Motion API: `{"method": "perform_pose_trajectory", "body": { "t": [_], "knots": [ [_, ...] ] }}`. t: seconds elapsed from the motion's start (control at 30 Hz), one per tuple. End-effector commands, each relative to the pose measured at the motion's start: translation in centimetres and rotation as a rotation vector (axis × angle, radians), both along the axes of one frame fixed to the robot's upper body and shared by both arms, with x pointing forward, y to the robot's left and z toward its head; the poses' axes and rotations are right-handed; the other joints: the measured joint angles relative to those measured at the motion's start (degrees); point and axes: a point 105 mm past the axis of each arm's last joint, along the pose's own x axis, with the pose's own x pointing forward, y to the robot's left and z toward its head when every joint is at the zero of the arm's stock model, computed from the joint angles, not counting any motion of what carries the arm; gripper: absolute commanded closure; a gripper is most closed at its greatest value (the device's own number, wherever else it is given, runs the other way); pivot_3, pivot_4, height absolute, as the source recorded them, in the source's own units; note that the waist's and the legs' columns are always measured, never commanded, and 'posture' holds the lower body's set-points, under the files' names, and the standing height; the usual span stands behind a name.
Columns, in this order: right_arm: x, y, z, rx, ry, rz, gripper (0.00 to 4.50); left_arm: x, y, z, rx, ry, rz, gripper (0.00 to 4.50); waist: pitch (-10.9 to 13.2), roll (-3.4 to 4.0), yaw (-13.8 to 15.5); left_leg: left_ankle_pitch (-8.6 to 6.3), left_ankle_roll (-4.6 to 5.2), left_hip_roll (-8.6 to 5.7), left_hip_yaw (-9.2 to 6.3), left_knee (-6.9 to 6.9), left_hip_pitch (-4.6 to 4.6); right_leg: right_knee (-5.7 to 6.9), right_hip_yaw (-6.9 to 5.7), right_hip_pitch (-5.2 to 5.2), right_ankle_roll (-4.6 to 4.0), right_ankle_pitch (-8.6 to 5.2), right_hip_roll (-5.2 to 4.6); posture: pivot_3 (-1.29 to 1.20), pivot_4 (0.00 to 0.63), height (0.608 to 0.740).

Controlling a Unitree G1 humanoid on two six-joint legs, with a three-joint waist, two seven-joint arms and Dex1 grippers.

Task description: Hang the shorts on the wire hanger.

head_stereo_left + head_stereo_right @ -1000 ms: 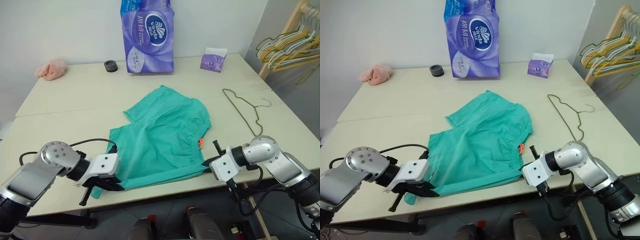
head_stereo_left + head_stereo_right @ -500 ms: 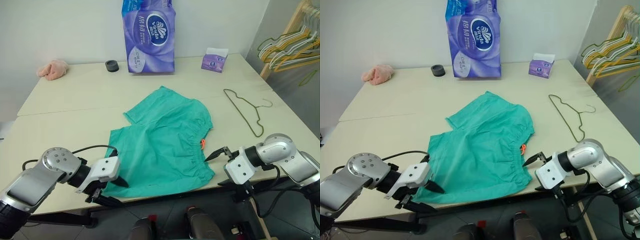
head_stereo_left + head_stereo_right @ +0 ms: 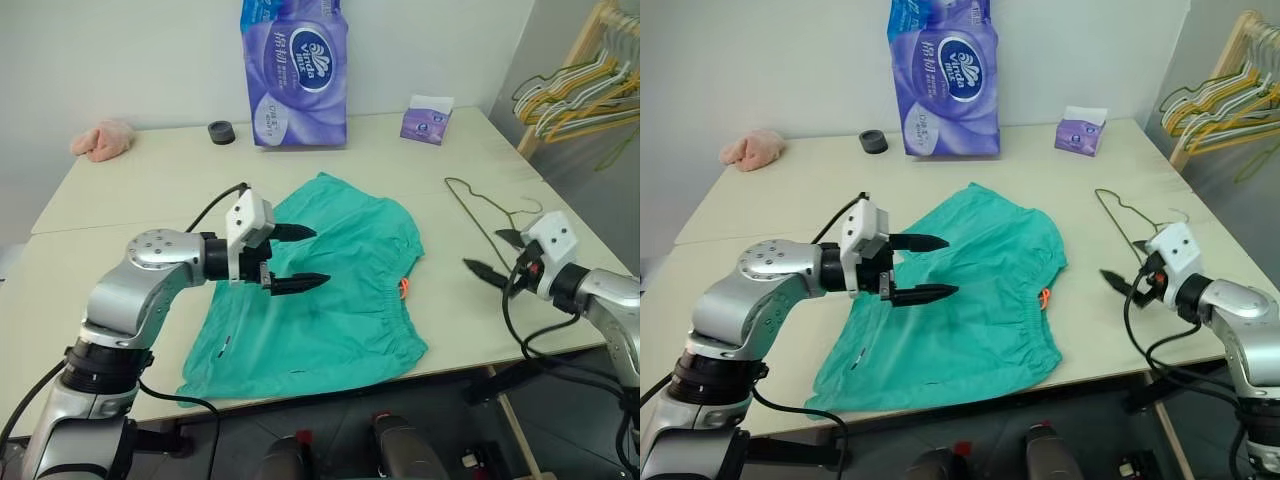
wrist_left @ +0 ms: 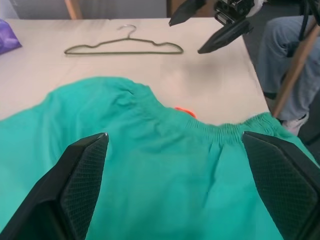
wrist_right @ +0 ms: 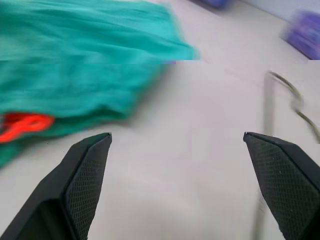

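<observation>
Shorts (image 3: pixel 320 290) lay spread flat on the table (image 3: pixel 130 190), waistband toward the robot's right, with a small orange tag (image 3: pixel 403 288) showing at the waist. The near hem reached the table's front edge, and the cloth's left part sat partly behind the left arm, so its full outline there was hard to make out. The left gripper (image 3: pixel 295 258) hovered over the shorts with its two black fingers spread wide and nothing between them; whether the lower fingertip brushed the cloth could not be told. The hanger (image 3: pixel 487 215) lay flat on the table to the right of the shorts, apart from them, hook toward the table's right edge. Its thin wire was partly hidden behind the right gripper (image 3: pixel 498 255), which was also wide open and empty, held just above the table between shorts and hanger. In the right wrist view the hanger (image 5: pixel 290 95) was blurred and cut off. Tissue pack (image 3: pixel 295 70), small box (image 3: pixel 427 118), black ring (image 3: pixel 221 131) and pink cloth (image 3: pixel 102 139) stood along the far side. More hangers (image 3: pixel 575 95) on a rack were cut off at the right edge.
</observation>
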Motion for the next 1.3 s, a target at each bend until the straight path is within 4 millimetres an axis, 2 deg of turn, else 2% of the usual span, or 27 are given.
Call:
{"method": "perform_pose_trajectory", "body": {
  "t": [0.03, 0.13, 0.37, 0.47, 0.57, 0.67, 0.83, 1.03, 1.07, 1.17, 1.27, 1.3],
  "knots": [
    [1.9, -3.3, 1.5, 0.068, -0.037, -0.235, 0.0, 0.5, -1.2, 0.5, 0.02, -0.024, -0.044, 0.01, 0.0, 0.01, -0.2, 0.0, 0.0, 0.0, 0.01, -0.02, 0.01, 0.01, 0.0, -0.01, 0.0, 0.0, 0.01, -0.25, 0.116, 0.74],
    [3.7, -5.7, 0.7, 0.093, 0.018, -0.369, 0.0, 0.9, -2.3, 0.6, 0.035, -0.048, -0.098, 0.01, 0.0, 0.05, -0.7, 0.0, 0.0, -0.02, 0.06, -0.02, 0.0, 0.0, 0.01, -0.01, -0.01, 0.0, 0.05, -0.26, 0.117, 0.74],
    [6.3, -7.7, -2.1, 0.109, 0.165, -0.451, 0.0, 1.0, -3.4, 0.5, 0.048, -0.068, -0.175, 0.01, 0.0, 0.06, -2.2, 0.0, 0.01, -0.06, 0.17, -0.03, -0.07, -0.1, 0.11, -0.01, -0.01, 0.0, 0.04, -0.26, 0.12, 0.74],
    [6.7, -8.1, -3.2, 0.099, 0.217, -0.464, 0.0, 1.0, -3.4, 0.4, 0.056, -0.073, -0.183, 0.01, 0.0, 0.08, -3.1, -0.01, 0.02, -0.07, 0.15, -0.07, -0.07, -0.12, 0.11, -0.01, 0.0, 0.0, 0.03, -0.26, 0.12, 0.74],
    [6.7, -7.6, -4.4, 0.097, 0.296, -0.422, 0.0, 1.1, -3.3, 0.4, 0.059, -0.076, -0.184, 0.01, 0.0, 0.08, -3.6, -0.01, 0.02, -0.04, 0.13, -0.12, -0.07, -0.13, 0.1, -0.01, 0.0, -0.01, 0.04, -0.25, 0.12, 0.74],
    [6.5, -6.8, -5.5, 0.104, 0.371, -0.367, 0.59, 1.2, -3.0, 0.4, 0.063, -0.078, -0.181, 0.0, 0.0, 0.08, -4.4, -0.01, 0.02, -0.02, 0.1, -0.13, -0.06, -0.13, 0.07, -0.01, 0.01, -0.01, 0.05, -0.25, 0.115, 0.74],
    [5.8, -5.8, -7.6, 0.045, 0.477, -0.298, 2.31, 1.7, -2.7, 0.3, 0.074, -0.098, -0.169, 0.0, -0.1, 0.04, -4.6, -0.01, 0.02, 0.0, 0.0, -0.12, -0.07, -0.13, 0.01, 0.0, 0.02, -0.01, 0.05, -0.26, 0.104, 0.74],
    [5.3, -5.5, -9.3, 0.041, 0.536, -0.335, 4.29, 1.9, -2.6, 0.2, 0.07, -0.112, -0.153, 0.0, -0.6, -0.42, -4.6, -0.01, 0.01, 0.01, -0.14, -0.11, -0.06, -0.15, 0.02, 0.05, 0.02, -0.01, 0.04, -0.26, 0.098, 0.74],
    [5.4, -5.8, -9.3, 0.054, 0.525, -0.371, 4.47, 1.9, -2.5, 0.2, 0.069, -0.113, -0.147, 0.0, -0.7, -0.5, -4.6, -0.01, 0.01, 0.02, -0.17, -0.11, -0.06, -0.16, 0.02, 0.06, 0.01, -0.01, 0.03, -0.26, 0.098, 0.74],
    [5.7, -6.5, -9.0, 0.101, 0.486, -0.454, 4.47, 2.0, -2.2, 0.1, 0.06, -0.113, -0.123, 0.0, -1.1, -0.57, -4.5, -0.02, -0.01, 0.04, -0.24, -0.1, -0.07, -0.19, 0.02, 0.09, 0.01, -0.01, 0.03, -0.26, 0.097, 0.74],
    [5.9, -6.6, -8.4, 0.103, 0.453, -0.466, 4.47, 2.4, -1.8, 0.1, 0.053, -0.118, -0.083, 0.0, -1.2, -0.55, -4.3, -0.03, -0.02, 0.0, -0.22, -0.08, -0.08, -0.23, 0.04, 0.12, 0.01, -0.01, -0.01, -0.26, 0.097, 0.74],
    [6.3, -6.5, -7.6, 0.083, 0.409, -0.453, 4.47, 3.0, -1.4, 0.4, 0.044, -0.131, -0.043, 0.0, -1.2, -0.54, -4.2, -0.03, -0.02, -0.02, -0.22, -0.07, -0.09, -0.25, 0.04, 0.12, 0.01, -0.01, -0.02, -0.26, 0.097, 0.74]
  ]
}}
